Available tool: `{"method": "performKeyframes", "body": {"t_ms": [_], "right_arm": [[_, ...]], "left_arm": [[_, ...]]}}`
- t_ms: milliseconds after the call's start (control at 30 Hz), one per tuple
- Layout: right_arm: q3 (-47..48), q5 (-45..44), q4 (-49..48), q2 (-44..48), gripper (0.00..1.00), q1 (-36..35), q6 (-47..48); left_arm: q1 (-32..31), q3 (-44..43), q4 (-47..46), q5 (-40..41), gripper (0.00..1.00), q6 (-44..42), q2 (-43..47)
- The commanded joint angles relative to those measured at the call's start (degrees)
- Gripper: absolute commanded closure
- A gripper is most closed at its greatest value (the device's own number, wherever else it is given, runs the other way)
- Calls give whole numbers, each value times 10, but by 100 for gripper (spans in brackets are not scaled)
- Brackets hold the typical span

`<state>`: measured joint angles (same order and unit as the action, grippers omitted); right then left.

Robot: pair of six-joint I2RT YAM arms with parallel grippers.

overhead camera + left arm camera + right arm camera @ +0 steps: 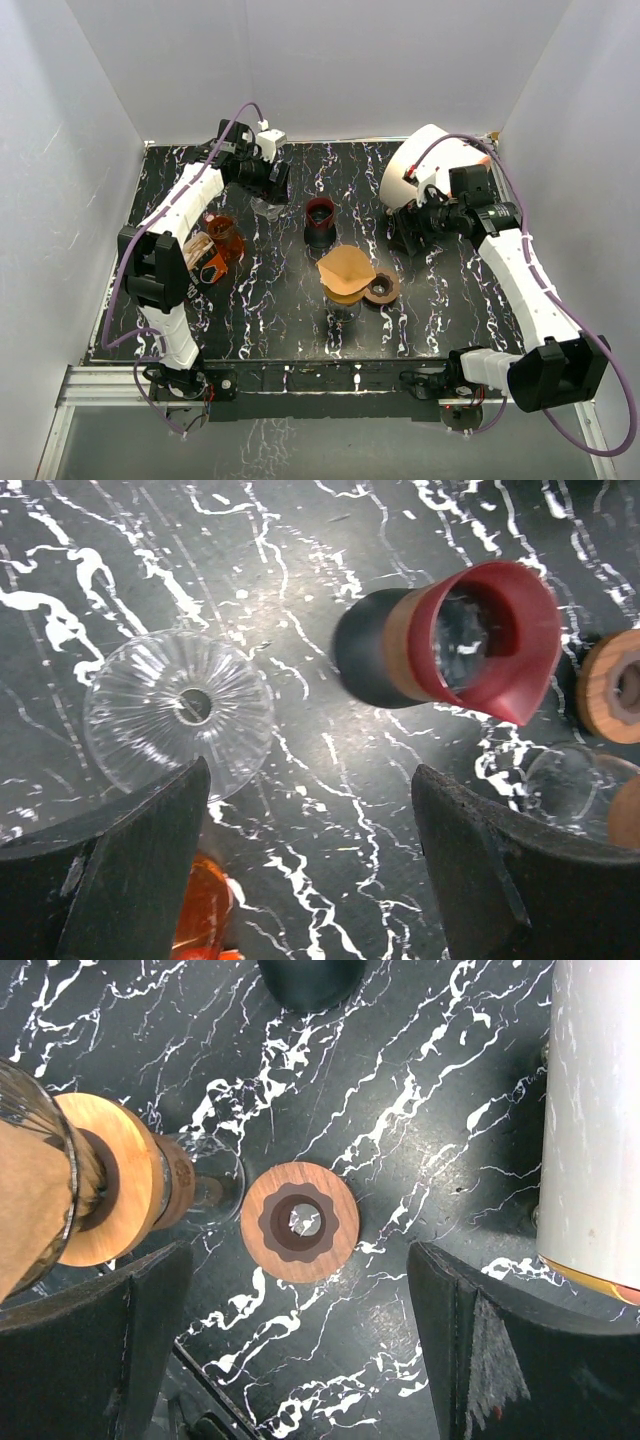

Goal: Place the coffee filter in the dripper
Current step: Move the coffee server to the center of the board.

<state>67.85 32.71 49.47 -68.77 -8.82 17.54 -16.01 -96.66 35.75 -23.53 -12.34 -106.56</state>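
Brown paper coffee filter (343, 266) sits in glass dripper (345, 290) mid-table; left gripper (310, 865) and right gripper (300, 1350) both gape wide, empty.

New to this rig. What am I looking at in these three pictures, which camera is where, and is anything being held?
Two robot arms are bolted at the near edge of a black marbled table. Each ends in two fingers.

The wide picture comes from a fixed camera above and behind the arms. The other two come from cameras on the wrists, looking down past each arm's own fingers.

On the table: a glass dripper with a wooden collar near the middle, with the brown coffee filter already sitting in its top. Beside it lies a round wooden disc. Further back stands a dark cup with a red rim, and near it a clear ribbed glass funnel. An orange glass vessel sits by the left arm, a large white object by the right.

The left gripper and right gripper are both open and hold nothing.
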Motion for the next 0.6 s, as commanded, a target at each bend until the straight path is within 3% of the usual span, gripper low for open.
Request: {"method": "performKeyframes", "body": {"t_ms": [0,367,567], "right_arm": [[-8,-18,-21,-5,14,3,18],[-36,-23,-37,6,14,3,8],[-42,-23,-38,11,14,3,8]], "left_arm": [[0,8,-26,-80,20,53,26],[-27,-49,-7,-119,31,94,-49],[-59,-98,21,-79,34,90,-95]]}}
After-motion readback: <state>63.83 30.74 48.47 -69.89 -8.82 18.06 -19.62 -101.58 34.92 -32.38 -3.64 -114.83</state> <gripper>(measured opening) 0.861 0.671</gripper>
